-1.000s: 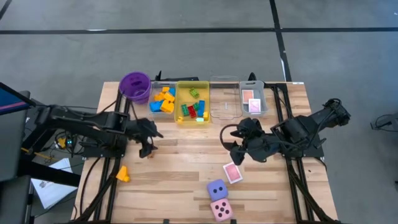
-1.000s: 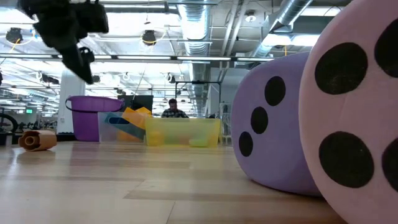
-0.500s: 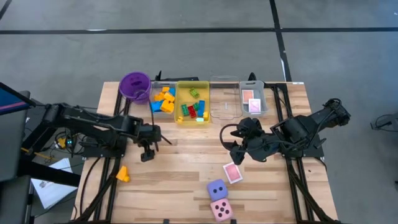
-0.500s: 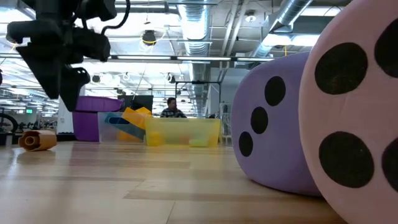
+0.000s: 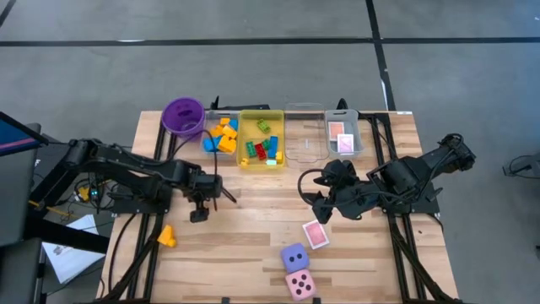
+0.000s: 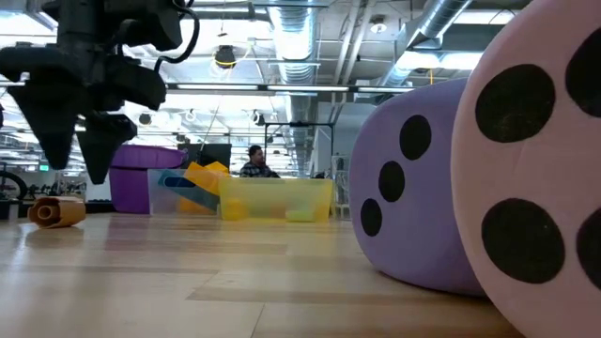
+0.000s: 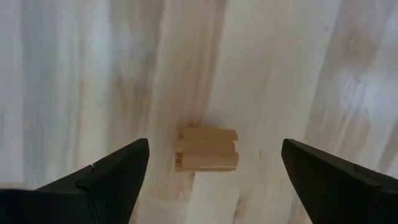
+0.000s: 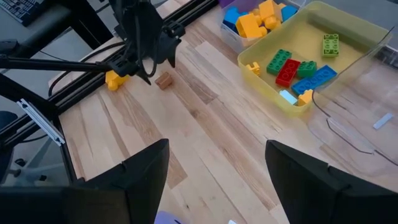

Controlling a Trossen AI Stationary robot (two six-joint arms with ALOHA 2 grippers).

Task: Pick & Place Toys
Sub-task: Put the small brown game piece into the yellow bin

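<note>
Left gripper [image 5: 200, 203] sits left of centre in the high view, jaws spread over a tan brick [image 7: 206, 149] on bare wood surface [image 5: 253, 211], open room all round. Right gripper [image 5: 314, 198] waits right of centre, jaws spread, empty. We see an orange brick [image 5: 166, 236] at the surface's left edge, card [image 5: 315, 234] and purple die [image 5: 294, 257], pink die [image 5: 299, 284] near the bottom edge.

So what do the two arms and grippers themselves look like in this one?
Both arms are black, jointed and tubular, with black cables looped along them. The left gripper and right gripper each end in two dark, tapered, wedge-shaped fingers. No markings or labels are visible on them.
</note>
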